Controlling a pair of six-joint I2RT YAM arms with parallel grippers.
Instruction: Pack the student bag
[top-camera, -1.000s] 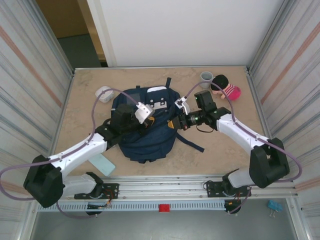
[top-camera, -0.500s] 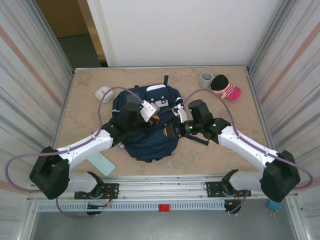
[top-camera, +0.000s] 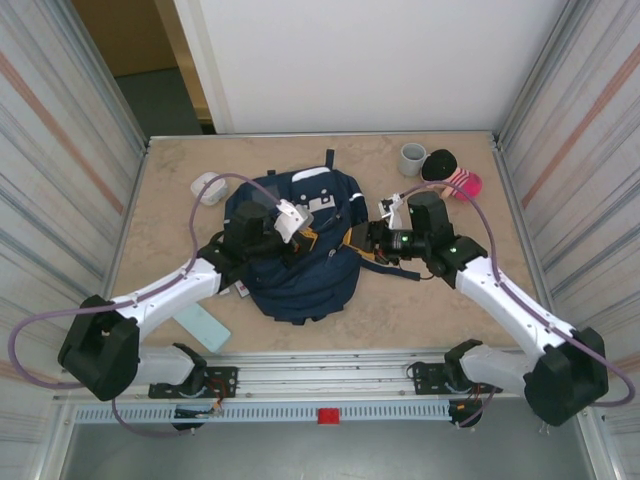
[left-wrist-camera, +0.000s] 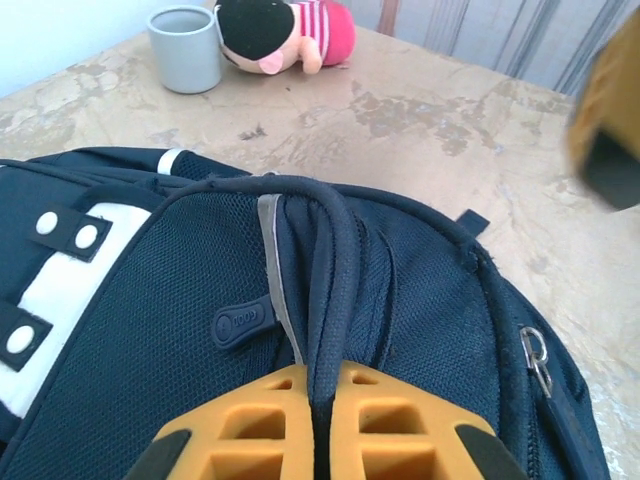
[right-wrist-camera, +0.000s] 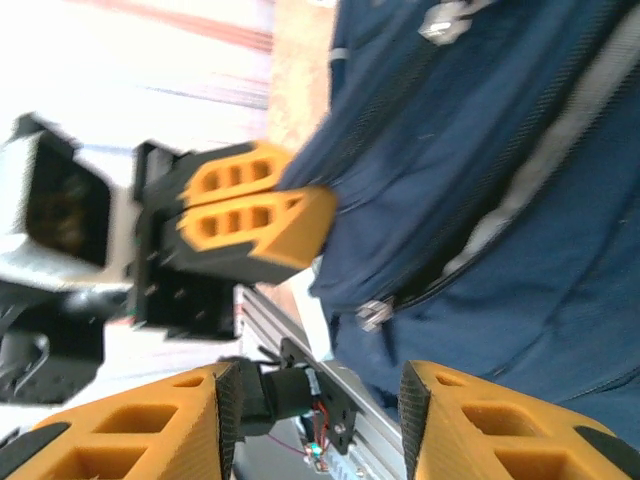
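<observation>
- The student bag (top-camera: 300, 270) lies flat at the middle of the tabletop (top-camera: 165, 235), its white patch facing up.
- Left gripper (left-wrist-camera: 320, 425) – pressed together on a raised fold of the bag's navy fabric, at its upper middle.
- Right gripper (right-wrist-camera: 320, 420) – fingers spread, nothing between them, over the bag's right side.
- A grey cup (top-camera: 412, 157) and a plush doll (top-camera: 452, 173) sit beyond the bag's far-right corner.
- A small white case (top-camera: 208, 187) lies off the bag's far-left corner.
</observation>
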